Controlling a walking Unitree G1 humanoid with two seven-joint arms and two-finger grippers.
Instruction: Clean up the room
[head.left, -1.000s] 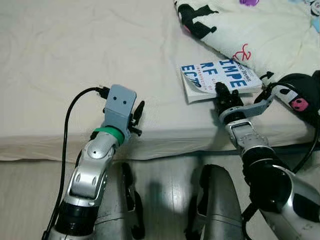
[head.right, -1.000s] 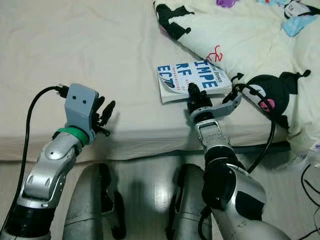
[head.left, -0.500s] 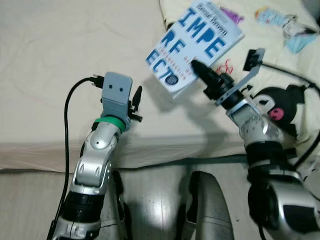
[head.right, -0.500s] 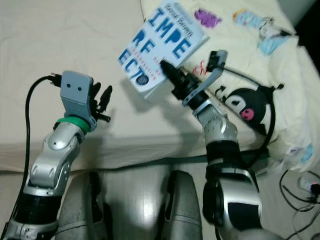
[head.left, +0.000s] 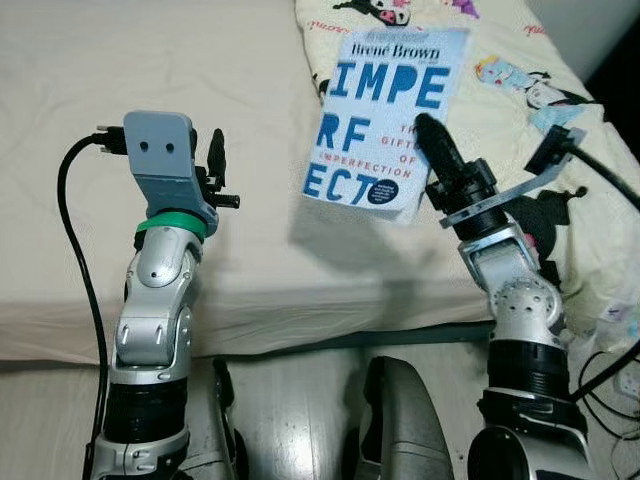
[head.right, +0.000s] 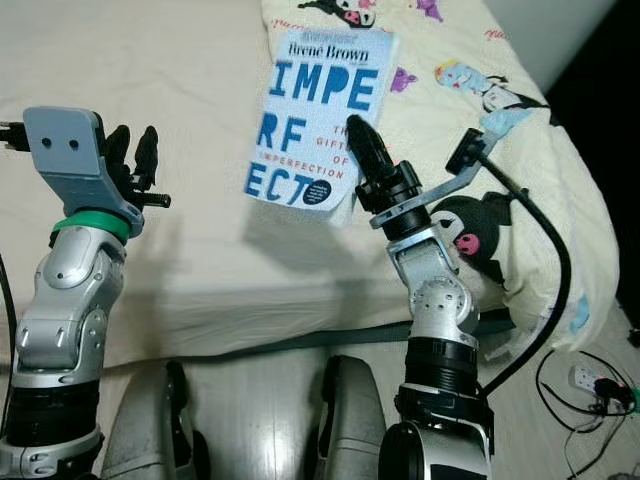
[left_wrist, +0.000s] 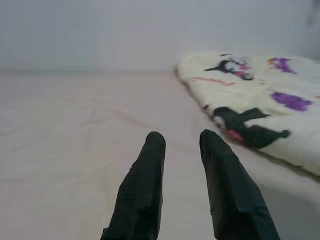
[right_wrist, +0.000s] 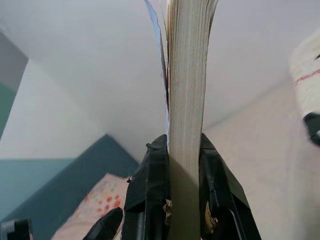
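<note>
A white paperback book (head.left: 385, 120) with large blue letters on its cover is held upright in the air above the bed. My right gripper (head.left: 432, 135) is shut on its right edge, one black finger lying across the cover. In the right wrist view the book's page block (right_wrist: 186, 100) stands clamped between both fingers (right_wrist: 147, 200). My left gripper (head.left: 215, 160) is raised over the cream bed sheet (head.left: 120, 70), open and holding nothing; its two fingers (left_wrist: 145, 190) stand a little apart.
A cream blanket (head.right: 460, 70) with cartoon prints covers the bed's right side. A black cartoon figure printed on the blanket lies by the bed's edge under my right arm. Cables and a power strip (head.right: 590, 380) lie on the wooden floor at right.
My right gripper has lifted the book off the bed and tipped it upright. My left arm has risen higher. The camera has shifted too.
</note>
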